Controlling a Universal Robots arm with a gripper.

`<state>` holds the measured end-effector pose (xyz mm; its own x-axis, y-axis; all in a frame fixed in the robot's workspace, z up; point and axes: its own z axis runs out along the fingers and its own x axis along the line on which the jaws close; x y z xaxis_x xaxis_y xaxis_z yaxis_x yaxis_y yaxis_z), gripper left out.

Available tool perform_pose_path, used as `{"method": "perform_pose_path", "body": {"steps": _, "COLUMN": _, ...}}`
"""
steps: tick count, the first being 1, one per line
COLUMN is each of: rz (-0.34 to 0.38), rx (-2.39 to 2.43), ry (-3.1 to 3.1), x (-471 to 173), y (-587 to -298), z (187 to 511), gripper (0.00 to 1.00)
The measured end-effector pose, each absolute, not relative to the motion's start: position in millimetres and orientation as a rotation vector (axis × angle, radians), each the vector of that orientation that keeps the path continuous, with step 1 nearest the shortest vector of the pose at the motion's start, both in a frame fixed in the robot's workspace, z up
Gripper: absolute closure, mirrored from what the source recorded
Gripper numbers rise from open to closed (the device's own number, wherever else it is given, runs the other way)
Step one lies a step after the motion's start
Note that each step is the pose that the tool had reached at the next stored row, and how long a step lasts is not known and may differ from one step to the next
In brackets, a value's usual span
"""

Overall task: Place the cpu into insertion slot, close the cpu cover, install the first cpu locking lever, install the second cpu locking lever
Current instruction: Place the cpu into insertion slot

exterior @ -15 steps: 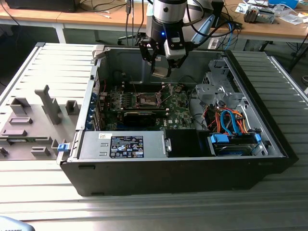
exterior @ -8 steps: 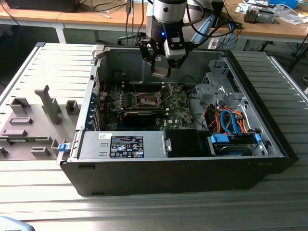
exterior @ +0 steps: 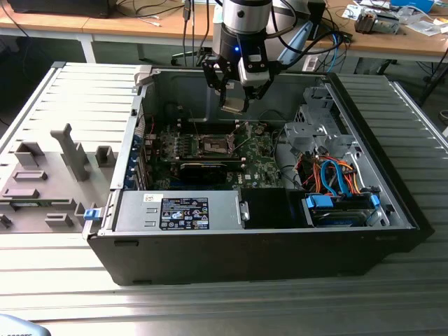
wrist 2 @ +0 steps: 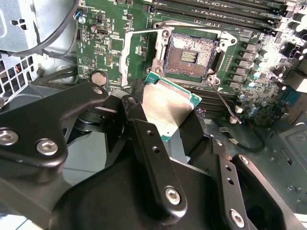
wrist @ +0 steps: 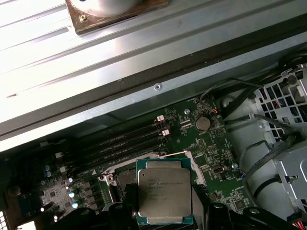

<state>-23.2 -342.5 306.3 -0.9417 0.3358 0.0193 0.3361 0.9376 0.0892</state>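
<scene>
Fixture tray (exterior: 49, 175): grey, on the exterior view's left, beside the case.
Pincer (exterior: 236, 98): mine, clamped on the cpu (wrist 2: 168, 108), hanging above the motherboard (exterior: 259, 157).
Insertion slot (wrist 2: 192, 53): bare, contacts showing; chip not yet seated.
Cpu cover (wrist 2: 128, 60): looks swung open beside the slot; levers undone, I judge.
Surface: ribbed metal table (exterior: 413, 112) carrying the open computer case (exterior: 231, 245).
Room: wooden desks (exterior: 140, 24) behind.

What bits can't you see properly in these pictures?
- First wrist view: the cpu covers most of the insertion slot.
- Second wrist view: the gripper holding the cpu hides the cpu's lower edge.
- Exterior view: the slot's tiny pins are too small to make out.
</scene>
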Motion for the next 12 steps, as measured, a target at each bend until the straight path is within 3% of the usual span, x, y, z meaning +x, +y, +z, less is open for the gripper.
{"method": "perform_pose_path", "body": {"steps": 12, "rz": -0.143, "rx": -0.554, "ry": -3.086, "x": -23.2, "y": -342.5, "z": 306.2, "gripper": 0.45}}
